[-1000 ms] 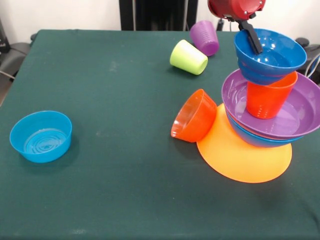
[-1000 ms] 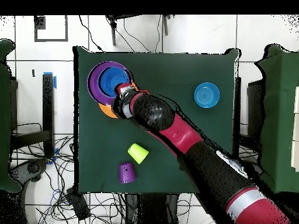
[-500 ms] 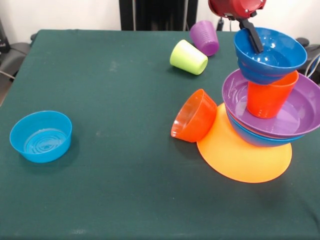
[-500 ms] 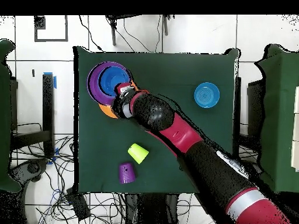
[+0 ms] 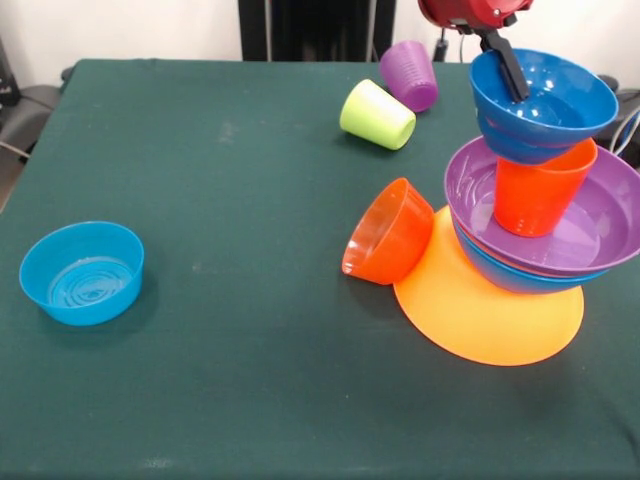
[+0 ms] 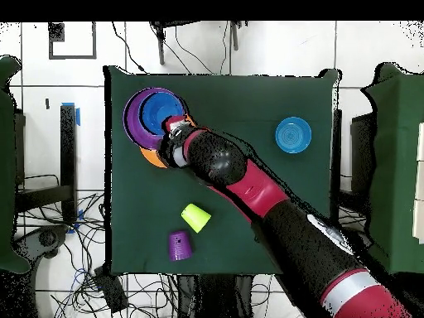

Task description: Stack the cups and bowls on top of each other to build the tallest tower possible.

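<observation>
A multicoloured plastic tower (image 5: 530,230) stands at one side of the green-covered bench (image 5: 230,330). Its base is a wide orange-yellow plastic bowl (image 5: 480,315) lying mouth-down, with a large blue bowl (image 5: 500,277) and a large glossy purple bowl (image 5: 600,225) nested upright on it. Inside the purple bowl stands an orange tapered plastic cup (image 5: 538,195), and a dark blue plastic bowl (image 5: 545,105) sits tilted on that cup's rim.

The red-bodied tool (image 5: 500,50) hangs over the dark blue bowl with one black finger (image 5: 505,65) reaching inside it against the wall; it appears to grip that wall, though the other finger is hidden.

A small orange plastic bowl (image 5: 388,232) lies on its side, touching the tower's base. A lime green cup (image 5: 377,114) and a purple cup (image 5: 409,75) lie tipped over behind it. A straight-sided light blue bowl (image 5: 82,272) sits upright, well apart, across the bench.
</observation>
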